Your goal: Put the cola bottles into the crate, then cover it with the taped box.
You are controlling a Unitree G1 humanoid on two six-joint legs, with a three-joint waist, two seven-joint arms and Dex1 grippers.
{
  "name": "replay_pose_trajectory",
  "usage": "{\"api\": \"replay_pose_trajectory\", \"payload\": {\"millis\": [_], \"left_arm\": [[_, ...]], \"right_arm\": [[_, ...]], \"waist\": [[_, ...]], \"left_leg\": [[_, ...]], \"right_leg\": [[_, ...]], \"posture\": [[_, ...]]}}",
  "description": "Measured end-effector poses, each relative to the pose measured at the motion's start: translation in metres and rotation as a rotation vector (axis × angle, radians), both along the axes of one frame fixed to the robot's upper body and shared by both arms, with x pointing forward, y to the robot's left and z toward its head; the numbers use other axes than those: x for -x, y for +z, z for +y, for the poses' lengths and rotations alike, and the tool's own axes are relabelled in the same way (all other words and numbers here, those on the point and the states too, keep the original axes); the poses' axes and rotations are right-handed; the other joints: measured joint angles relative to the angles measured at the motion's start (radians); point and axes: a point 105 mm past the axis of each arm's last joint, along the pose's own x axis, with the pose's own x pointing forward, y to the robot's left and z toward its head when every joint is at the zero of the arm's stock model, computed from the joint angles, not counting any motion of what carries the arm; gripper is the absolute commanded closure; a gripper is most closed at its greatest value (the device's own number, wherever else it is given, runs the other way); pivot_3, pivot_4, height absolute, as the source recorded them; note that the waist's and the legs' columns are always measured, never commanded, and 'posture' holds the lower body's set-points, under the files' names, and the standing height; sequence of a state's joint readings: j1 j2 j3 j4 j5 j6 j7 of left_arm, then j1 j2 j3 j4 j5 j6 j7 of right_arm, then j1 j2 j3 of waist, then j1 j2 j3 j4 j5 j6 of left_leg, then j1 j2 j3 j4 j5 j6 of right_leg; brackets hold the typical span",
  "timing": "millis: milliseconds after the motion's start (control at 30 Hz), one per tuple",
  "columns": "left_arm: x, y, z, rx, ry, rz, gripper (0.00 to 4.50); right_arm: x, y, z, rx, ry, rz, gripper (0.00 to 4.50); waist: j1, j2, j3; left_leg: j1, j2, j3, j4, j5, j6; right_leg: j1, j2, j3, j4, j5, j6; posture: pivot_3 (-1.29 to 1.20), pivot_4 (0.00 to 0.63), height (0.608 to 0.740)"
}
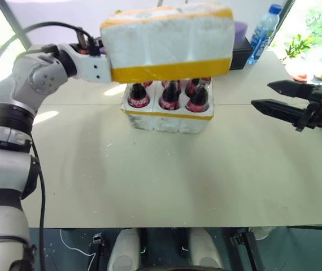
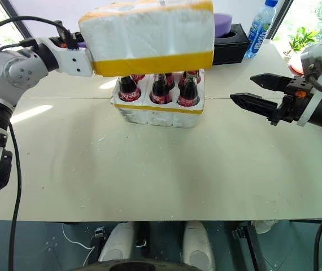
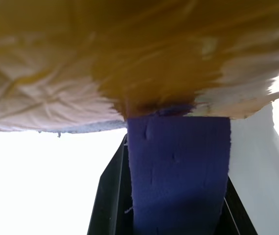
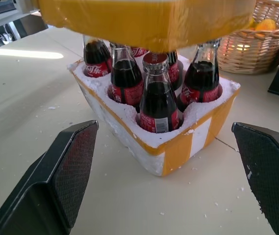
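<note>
My left gripper [image 1: 101, 58] is shut on the left end of the taped box [image 1: 166, 42], a large white foam box with yellow tape bands. In the left wrist view its black fingers [image 3: 111, 196] flank a purple patch [image 3: 178, 166] on the box. The box hangs level just above the crate [image 1: 168, 119], a low white foam block with a yellow band. Several cola bottles [image 4: 156, 105] stand upright in the crate's wells, their caps close under the box's yellow rim [image 4: 149, 22]. My right gripper [image 2: 241, 88] stands open to the right of the crate, pointing at it, with nothing between its fingers.
Behind the box sit a black tissue box [image 1: 241, 52] with a purple object on it and a blue-capped water bottle [image 1: 264, 31]. A wicker basket [image 4: 257, 36] stands beyond the crate. The cream table [image 1: 166, 180] stretches wide toward its front edge.
</note>
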State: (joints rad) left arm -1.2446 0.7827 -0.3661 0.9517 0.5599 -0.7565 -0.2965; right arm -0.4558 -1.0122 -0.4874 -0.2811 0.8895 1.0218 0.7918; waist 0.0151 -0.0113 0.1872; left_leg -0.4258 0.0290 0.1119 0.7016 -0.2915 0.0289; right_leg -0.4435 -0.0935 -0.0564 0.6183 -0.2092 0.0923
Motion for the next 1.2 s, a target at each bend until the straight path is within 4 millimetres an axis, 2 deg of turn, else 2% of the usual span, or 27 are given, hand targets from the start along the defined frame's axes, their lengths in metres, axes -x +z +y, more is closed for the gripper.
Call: {"api": "replay_pose_trajectory", "payload": {"millis": [167, 400, 467, 600, 733, 833, 933, 967, 1067, 1133, 1200], "left_arm": [[0.000, 0.010, -0.007, -0.066, -0.017, -0.066, 4.21], [-0.003, -0.014, -0.001, -0.204, 0.002, -0.013, 0.84], [0.002, -0.019, 0.007, -0.233, -0.002, -0.006, 0.84], [0.018, -0.043, 0.026, -0.262, -0.037, 0.058, 0.84], [0.045, -0.055, 0.040, -0.146, -0.102, 0.139, 0.84], [0.055, -0.066, 0.065, 0.114, -0.015, 0.322, 0.84], [0.067, -0.073, 0.091, 0.590, 0.068, 0.684, 0.84], [0.074, -0.069, 0.096, 0.726, 0.058, 0.795, 0.84], [0.096, -0.050, 0.102, 0.907, 0.015, 1.011, 0.84], [0.120, -0.035, 0.101, 0.963, -0.048, 1.179, 0.84], [0.135, -0.027, 0.096, 0.959, -0.101, 1.266, 0.84]], "right_arm": [[-0.002, -0.003, -0.001, -0.011, -0.021, 0.004, 0.00], [-0.002, -0.003, -0.001, -0.011, -0.020, 0.002, 0.00], [-0.002, -0.003, -0.001, -0.011, -0.013, 0.002, 0.00], [-0.002, -0.003, -0.001, -0.013, -0.006, 0.004, 0.00], [-0.002, -0.005, 0.001, -0.009, 0.018, 0.006, 0.00], [-0.005, -0.007, -0.003, -0.008, 0.013, 0.025, 0.00], [-0.007, -0.012, -0.001, 0.009, 0.038, 0.053, 0.00], [-0.008, -0.014, -0.001, 0.018, 0.043, 0.065, 0.00], [-0.014, -0.013, 0.004, 0.025, 0.074, 0.065, 0.00], [-0.019, -0.009, 0.005, 0.025, 0.093, 0.062, 0.00], [-0.023, -0.007, 0.008, 0.028, 0.115, 0.061, 0.00]], "waist": [[-0.002, 0.000, 0.000], [-0.003, 0.000, 0.000], [-0.005, 0.000, 0.000], [-0.006, 0.000, 0.000], [-0.004, 0.000, 0.000], [-0.005, 0.001, 0.000], [-0.010, 0.000, 0.000], [-0.010, 0.000, 0.000], [-0.013, 0.000, 0.000], [-0.018, 0.001, 0.000], [-0.018, 0.001, 0.000]], "left_leg": [[0.000, 0.000, 0.000, 0.000, 0.000, 0.000], [0.000, 0.000, 0.000, 0.000, -0.001, 0.002], [0.000, 0.001, 0.000, 0.000, -0.001, 0.002], [0.000, 0.002, 0.000, 0.000, -0.001, 0.001], [0.000, 0.003, -0.001, 0.000, -0.001, 0.001], [0.001, 0.003, -0.002, 0.001, 0.000, 0.001], [0.000, 0.003, -0.004, 0.003, 0.000, 0.001], [0.000, 0.003, -0.004, 0.004, -0.001, 0.001], [0.001, 0.003, -0.004, 0.005, -0.003, 0.005], [0.001, 0.003, -0.004, 0.005, -0.003, 0.005], [0.001, 0.002, -0.004, 0.005, -0.003, 0.004]], "right_leg": [[0.000, 0.000, 0.000, 0.000, 0.000, 0.000], [0.000, 0.000, 0.000, 0.000, 0.000, 0.000], [0.000, 0.000, 0.000, 0.000, 0.000, 0.000], [0.000, 0.000, 0.000, 0.000, 0.000, 0.000], [-0.001, -0.001, 0.000, 0.001, 0.000, 0.000], [0.000, -0.002, 0.001, 0.004, 0.000, 0.000], [-0.001, -0.002, 0.001, 0.008, 0.000, 0.000], [-0.001, -0.002, 0.001, 0.008, -0.001, 0.001], [0.000, -0.001, 0.001, 0.008, -0.001, 0.001], [0.000, -0.001, 0.001, 0.008, -0.001, 0.001], [0.000, -0.001, 0.001, 0.008, -0.002, 0.001]], "posture": [[0.00, 0.150, 0.740], [0.00, 0.150, 0.740], [0.00, 0.150, 0.740], [0.00, 0.150, 0.740], [0.00, 0.150, 0.740], [0.00, 0.150, 0.740], [0.00, 0.150, 0.740], [0.00, 0.150, 0.740], [0.00, 0.150, 0.740], [0.00, 0.150, 0.740], [0.00, 0.150, 0.740]]}}
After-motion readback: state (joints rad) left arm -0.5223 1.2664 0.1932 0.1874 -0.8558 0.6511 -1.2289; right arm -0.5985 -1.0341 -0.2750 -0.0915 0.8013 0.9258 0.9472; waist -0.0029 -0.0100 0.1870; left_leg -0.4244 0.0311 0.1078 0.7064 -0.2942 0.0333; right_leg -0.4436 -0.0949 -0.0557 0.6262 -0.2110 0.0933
